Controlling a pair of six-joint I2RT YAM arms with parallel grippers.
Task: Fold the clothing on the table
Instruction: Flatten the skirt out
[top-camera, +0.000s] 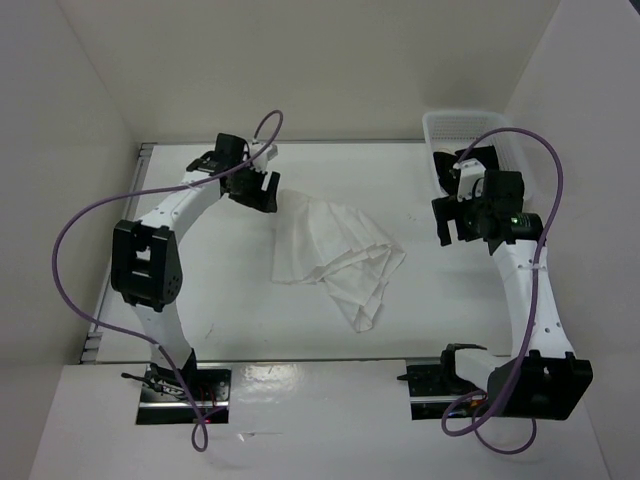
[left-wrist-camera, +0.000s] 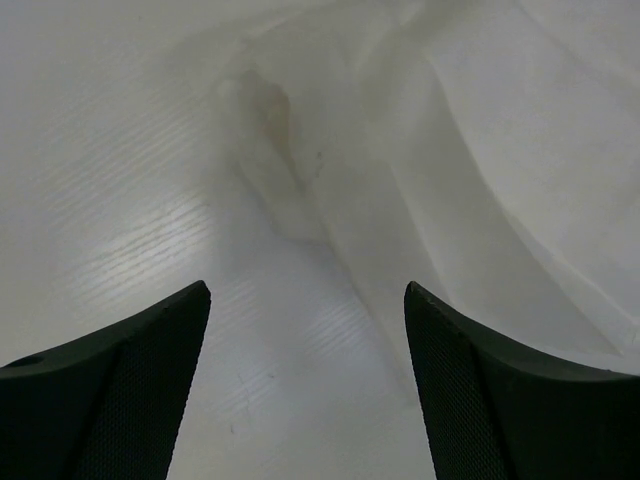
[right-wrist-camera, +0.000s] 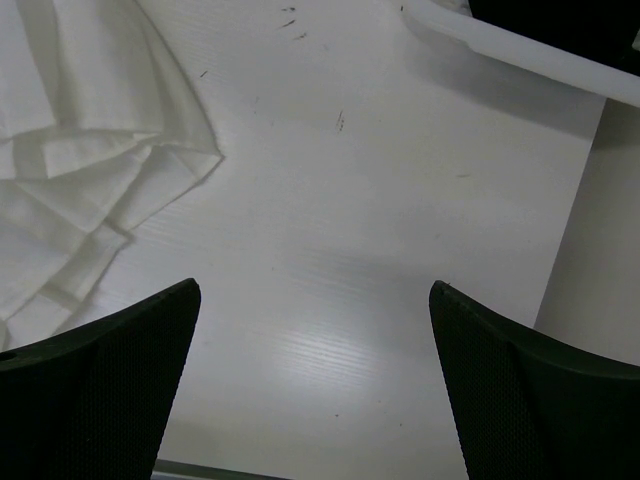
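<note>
A white, thin, pleated fan-shaped garment (top-camera: 335, 255) is shown crumpled at the centre of the matte white tabletop (top-camera: 200, 320). The left gripper (top-camera: 264, 193) is seen at the garment's upper-left corner, jaws spread and nothing clasped. The right gripper (top-camera: 447, 228) is likewise spread and unladen at centre right, below a white mesh plastic basket (top-camera: 470, 128).

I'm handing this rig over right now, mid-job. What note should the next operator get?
Left gripper: open, low over the far-left corner of the clothing, nothing gripped.
Right gripper: open and holding nothing, over bare table to the right of the clothing, near the basket.
Clothing: loose and rumpled mid-table, layers overlapping unevenly.
Done: no tidy fold shows.
Left: grasp the edges, fold it over, flatten it.
</note>
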